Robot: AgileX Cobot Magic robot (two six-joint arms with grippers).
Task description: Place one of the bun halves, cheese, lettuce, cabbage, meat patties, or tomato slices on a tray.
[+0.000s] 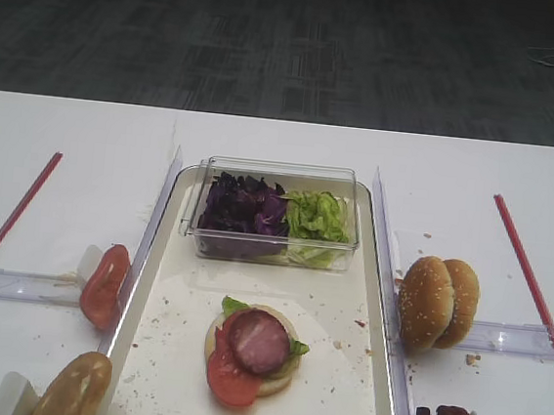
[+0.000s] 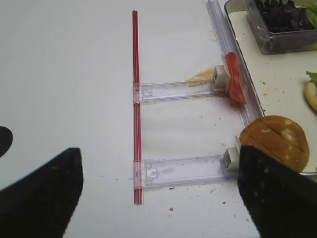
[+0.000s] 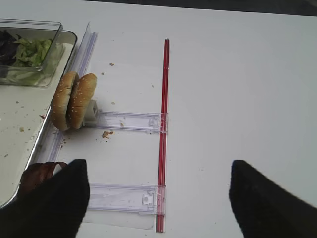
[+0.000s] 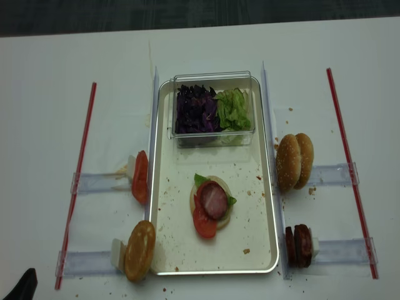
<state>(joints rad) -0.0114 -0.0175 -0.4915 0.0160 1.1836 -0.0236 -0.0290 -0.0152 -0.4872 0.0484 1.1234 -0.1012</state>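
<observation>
White tabletop (image 3: pixel 237 74) lies under both wrist cameras; the right gripper (image 3: pixel 158 198) and left gripper (image 2: pixel 158 193) hover with black fingers spread, holding nothing.

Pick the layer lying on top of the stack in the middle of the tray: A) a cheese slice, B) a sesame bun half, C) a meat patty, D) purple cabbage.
C: the overhead view shows a round pinkish-brown meat patty topmost on the stack, partly over a tomato slice and a lettuce leaf on a pale bun half on the tray.
</observation>
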